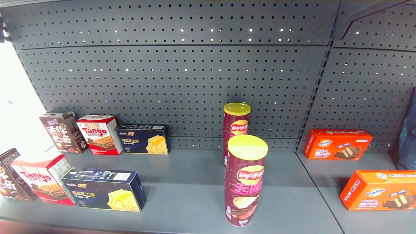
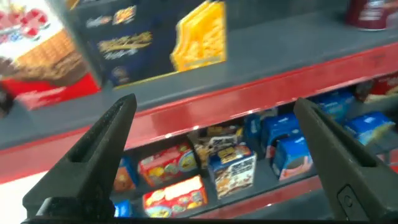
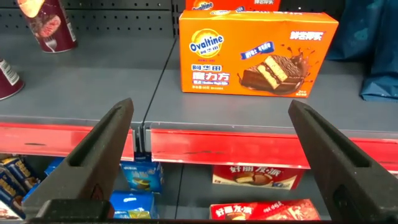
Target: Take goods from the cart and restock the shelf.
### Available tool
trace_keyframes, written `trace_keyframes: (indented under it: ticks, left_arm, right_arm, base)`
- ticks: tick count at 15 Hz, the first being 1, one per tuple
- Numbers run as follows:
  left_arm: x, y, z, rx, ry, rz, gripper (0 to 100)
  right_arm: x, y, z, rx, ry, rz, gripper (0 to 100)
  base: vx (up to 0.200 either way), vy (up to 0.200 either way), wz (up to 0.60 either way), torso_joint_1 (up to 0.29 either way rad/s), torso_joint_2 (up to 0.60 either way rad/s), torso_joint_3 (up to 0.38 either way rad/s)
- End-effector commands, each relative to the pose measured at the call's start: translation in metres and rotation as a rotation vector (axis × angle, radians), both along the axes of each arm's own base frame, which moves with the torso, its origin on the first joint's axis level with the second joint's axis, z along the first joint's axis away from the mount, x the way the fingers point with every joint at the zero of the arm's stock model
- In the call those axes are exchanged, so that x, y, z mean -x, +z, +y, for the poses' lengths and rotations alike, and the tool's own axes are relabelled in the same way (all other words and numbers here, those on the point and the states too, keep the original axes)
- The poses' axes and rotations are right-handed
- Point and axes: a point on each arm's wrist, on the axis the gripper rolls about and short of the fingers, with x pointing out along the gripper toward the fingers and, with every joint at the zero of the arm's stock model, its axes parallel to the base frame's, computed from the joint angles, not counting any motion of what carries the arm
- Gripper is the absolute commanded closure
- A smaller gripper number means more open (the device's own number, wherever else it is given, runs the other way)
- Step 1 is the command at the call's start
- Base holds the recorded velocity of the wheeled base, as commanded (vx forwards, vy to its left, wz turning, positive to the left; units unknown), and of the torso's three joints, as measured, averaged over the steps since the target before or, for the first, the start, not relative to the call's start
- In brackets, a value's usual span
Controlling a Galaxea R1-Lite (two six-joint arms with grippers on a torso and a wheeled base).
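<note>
Both grippers gaping wide, nothing held, facing the shelf (image 1: 188, 182) front edge.

Left gripper (image 2: 214, 102) sits before the front blue box (image 2: 149, 40). Right gripper (image 3: 210, 104) sits before the front orange box (image 3: 258, 53). Two chip cans stand upright mid-shelf, front can (image 1: 245, 182) just ahead of rear can (image 1: 236, 126). Brown, red and blue boxes are in two rows on the left, a second orange box (image 1: 338, 144) at the back right. Lower shelf (image 3: 186, 186) holds more packs.

The left gripper (image 2: 214, 101) had two matte black fingers (image 2: 93, 155), long wedges tapering to blunt tips; the right gripper (image 3: 211, 104) looked the same; each showed a small round recess low on one finger.
</note>
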Motion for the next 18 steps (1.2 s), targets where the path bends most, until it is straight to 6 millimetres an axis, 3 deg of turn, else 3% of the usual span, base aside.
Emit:
trace_keyframes:
  ticks: [1,4,12,18]
  left_arm:
    - [-0.003,-0.001,-0.001,0.000,0.095,0.036,0]
    - [0.009,-0.003,-0.001,0.018,0.099,-0.131,0]
    - [0.008,-0.004,0.000,0.033,0.170,-0.127,0]
    - [0.008,-0.003,0.000,0.041,0.129,-0.127,0]
  right_arm:
    - [0.000,0.000,0.000,0.000,0.001,0.001,0]
    - [0.000,0.000,0.000,0.000,0.001,0.001,0]
    - [0.000,0.000,0.000,0.000,0.001,-0.001,0]
    - [0.000,0.000,0.000,0.000,0.001,-0.001,0]
  base:
    - [0.000,0.000,0.00,0.000,0.00,0.000]
    - [0.000,0.000,0.00,0.000,0.00,0.000]
    - [0.000,0.000,0.00,0.000,0.00,0.000]
    - [0.000,0.000,0.00,0.000,0.00,0.000]
